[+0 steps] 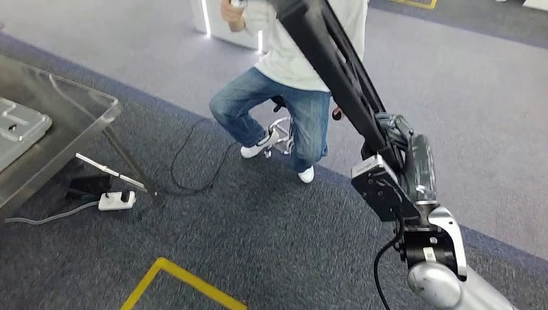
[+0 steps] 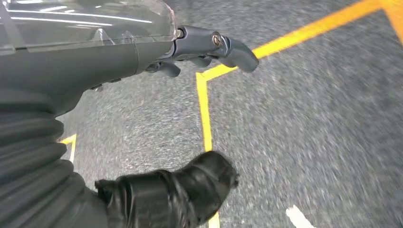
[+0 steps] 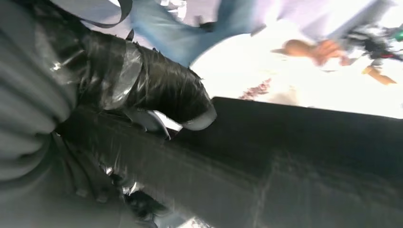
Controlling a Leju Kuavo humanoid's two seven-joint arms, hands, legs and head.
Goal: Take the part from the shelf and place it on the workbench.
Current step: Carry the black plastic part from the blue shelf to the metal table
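Black and long, the part [image 1: 336,64] I am carrying is a matte bar with raised ridges along its length. From the head view it runs diagonally, its far end up past the picture's top edge in front of the seated person [image 1: 284,77], its near end down at my right wrist. The long axis slopes from upper left to lower right there, well above the grey carpet [image 1: 258,239].

My right hand [image 3: 142,90] is wrapped around the part [image 3: 294,156]: in the right wrist view the dark thumb lies across its upper face and the other fingers are hidden under it, so the grip is firm on the bar. The right forearm [image 1: 420,213] rises from the lower right corner of the head view, its wrist turned up toward the part.

My left hand [image 2: 199,52] hangs over the carpet with yellow floor tape [image 2: 205,114] below it. It holds nothing; the grey fingers stick straight out and the darker thumb is loosely apart.

Off to the left stands a metal-topped workbench [image 1: 77,106], with a white power strip [image 1: 116,201] on the floor beside its leg.
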